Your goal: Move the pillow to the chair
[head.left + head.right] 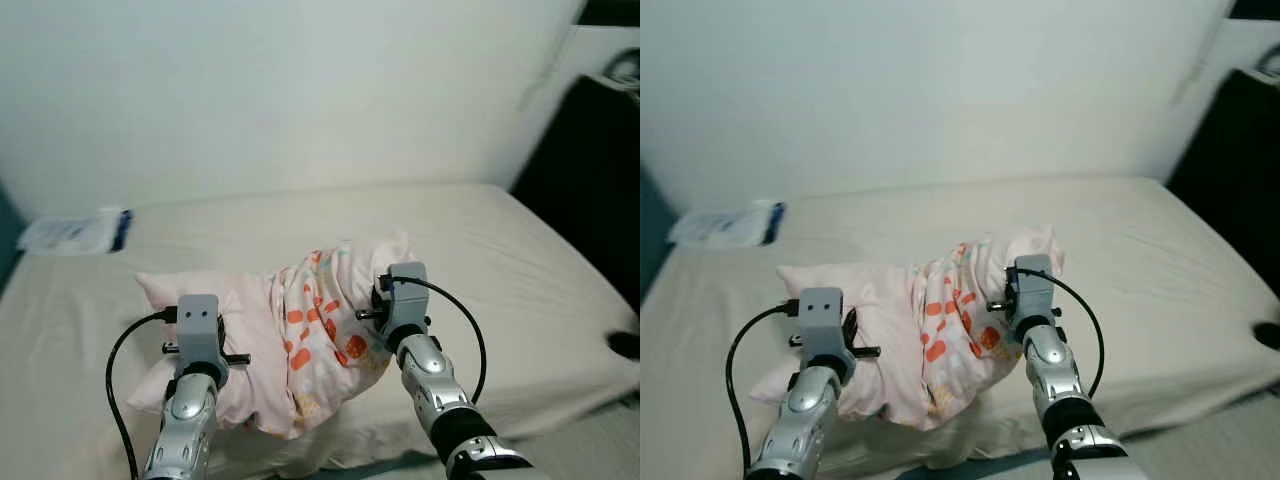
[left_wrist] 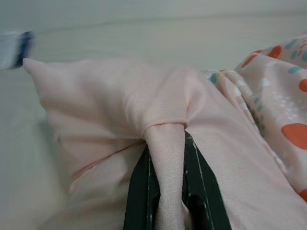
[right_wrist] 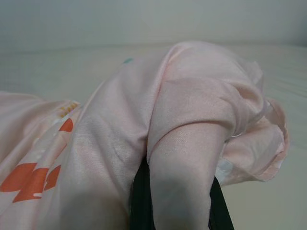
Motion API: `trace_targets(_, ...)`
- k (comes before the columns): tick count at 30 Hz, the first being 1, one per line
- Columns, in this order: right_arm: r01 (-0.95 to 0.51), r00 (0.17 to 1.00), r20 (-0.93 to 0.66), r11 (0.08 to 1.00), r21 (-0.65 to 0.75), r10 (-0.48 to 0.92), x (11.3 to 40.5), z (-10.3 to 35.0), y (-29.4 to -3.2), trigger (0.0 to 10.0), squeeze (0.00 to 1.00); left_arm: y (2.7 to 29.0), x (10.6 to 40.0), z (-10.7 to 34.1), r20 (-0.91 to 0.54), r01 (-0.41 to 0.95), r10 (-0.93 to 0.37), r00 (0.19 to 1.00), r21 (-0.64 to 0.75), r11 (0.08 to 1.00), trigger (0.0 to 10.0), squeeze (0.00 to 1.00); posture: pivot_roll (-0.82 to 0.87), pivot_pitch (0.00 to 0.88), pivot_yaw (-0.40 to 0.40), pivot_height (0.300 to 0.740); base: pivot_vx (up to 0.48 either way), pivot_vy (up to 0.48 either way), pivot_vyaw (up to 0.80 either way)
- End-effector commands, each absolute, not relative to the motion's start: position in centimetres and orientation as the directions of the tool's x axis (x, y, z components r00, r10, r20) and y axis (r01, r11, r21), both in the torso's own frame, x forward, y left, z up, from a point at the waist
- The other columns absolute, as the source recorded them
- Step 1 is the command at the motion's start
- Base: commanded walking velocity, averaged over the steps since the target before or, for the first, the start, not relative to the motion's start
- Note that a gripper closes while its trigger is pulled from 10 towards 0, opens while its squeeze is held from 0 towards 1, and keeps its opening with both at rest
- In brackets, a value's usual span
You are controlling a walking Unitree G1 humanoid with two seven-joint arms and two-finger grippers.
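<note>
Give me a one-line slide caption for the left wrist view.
Left gripper pinches a fold of the pink pillow held above the bed.

Both your silver arms reach forward, wrists level, cables looping off each. Your left gripper (image 2: 165,179) has its black fingers pinched on a fold of the pink pillow (image 1: 300,330). Your right gripper (image 3: 175,191) is likewise clamped on a bunched fold of it.

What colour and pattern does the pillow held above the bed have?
Pale pink pillow with orange-red and teal spots; clearest in the left eye view.
</note>
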State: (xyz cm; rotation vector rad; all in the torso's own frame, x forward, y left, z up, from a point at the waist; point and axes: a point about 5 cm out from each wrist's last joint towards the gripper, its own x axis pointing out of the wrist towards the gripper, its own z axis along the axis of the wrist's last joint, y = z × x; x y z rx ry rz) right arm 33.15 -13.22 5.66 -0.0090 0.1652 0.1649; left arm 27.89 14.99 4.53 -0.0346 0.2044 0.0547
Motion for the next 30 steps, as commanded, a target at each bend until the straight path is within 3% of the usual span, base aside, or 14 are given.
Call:
trace_targets(1,-0.212,0.971,-0.117,0.977,0.003,0.211,33.36,6.44,-12.27,10.0,0.0,13.58,28.28,5.86,-0.127,-0.002,-0.001,0.992,-0.025,1.0,10.0,0.0,0.0,0.0,-0.066,0.74,0.0,0.0,-0.8)
trace_targets(30,-0.216,0.969,-0.124,0.976,0.005,0.215,33.3,6.42,-12.2,10.0,0.0,13.61,28.11,5.8,-0.139,-0.004,0.002,0.99,-0.014,1.0,10.0,0.0,0.0,0.0,-0.067,0.74,0.0,0.0,-0.8)
